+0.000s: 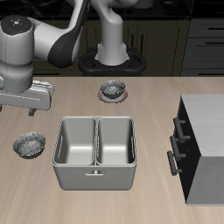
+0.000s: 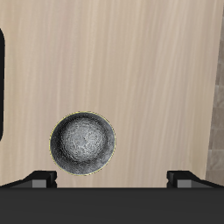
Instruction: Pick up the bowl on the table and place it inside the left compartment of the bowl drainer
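The gripper (image 2: 112, 178) hangs above the table (image 1: 131, 197) with nothing between its fingers; in the wrist view its two dark fingertips (image 2: 41, 178) stand wide apart at the frame's edge. In the exterior view the gripper itself is visible just below the arm's white and grey wrist housing.

The small round shallow bowl of shiny speckled grey metal (image 1: 29, 144) sits upright on the light beige wood-grain table, near the table's edge and clear of any saucer. The wrist view shows it (image 2: 82, 143) from straight above, below the gripper but off to one side of the gap between the fingertips, nearer one finger than the other. Nothing touches it.

Just beside the bowl stands the grey brushed-metal rectangular bowl drainer (image 1: 94, 178), with two equal deep wells, a middle divider and a small handle on its front wall. The right compartment (image 1: 116, 143) in the exterior view is the well farther from the bowl; the other well lies between them. Both wells hold nothing.

Farther back on the table, a like grey metal bowl on a pinkish round saucer (image 1: 111, 89) stands well apart from the drainer. A dark cabinet with bar handles and a grey top (image 1: 203, 149) stands on the drainer's other side, away from the bowl.
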### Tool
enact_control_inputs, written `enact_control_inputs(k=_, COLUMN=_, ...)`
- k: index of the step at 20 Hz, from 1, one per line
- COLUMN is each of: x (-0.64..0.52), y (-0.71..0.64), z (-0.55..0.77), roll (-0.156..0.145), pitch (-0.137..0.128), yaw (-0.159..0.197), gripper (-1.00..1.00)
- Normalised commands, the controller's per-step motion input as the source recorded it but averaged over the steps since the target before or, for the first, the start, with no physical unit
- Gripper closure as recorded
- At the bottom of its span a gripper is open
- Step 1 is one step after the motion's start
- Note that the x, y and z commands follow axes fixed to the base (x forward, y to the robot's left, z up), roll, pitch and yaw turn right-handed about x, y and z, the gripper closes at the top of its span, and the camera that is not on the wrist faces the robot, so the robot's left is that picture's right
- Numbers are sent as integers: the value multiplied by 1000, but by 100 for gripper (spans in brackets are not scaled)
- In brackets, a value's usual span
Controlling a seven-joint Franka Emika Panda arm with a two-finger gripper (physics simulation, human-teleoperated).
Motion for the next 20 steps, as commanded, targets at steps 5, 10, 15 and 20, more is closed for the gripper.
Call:
enact_control_inputs(k=5, x=26, y=-138, z=-340, roll=-16, pitch=36, yaw=-11, gripper=-100)
enact_control_inputs(k=10, x=8, y=-186, z=-458, roll=-27, pitch=50, yaw=-13, gripper=-100)
enact_control_inputs(k=15, x=4, y=-68, z=-308, roll=-6, pitch=32, yaw=-24, gripper=-100)
enact_control_inputs(k=20, x=-9, y=-57, z=-275, roll=-12, pitch=33, yaw=-13, gripper=-100)
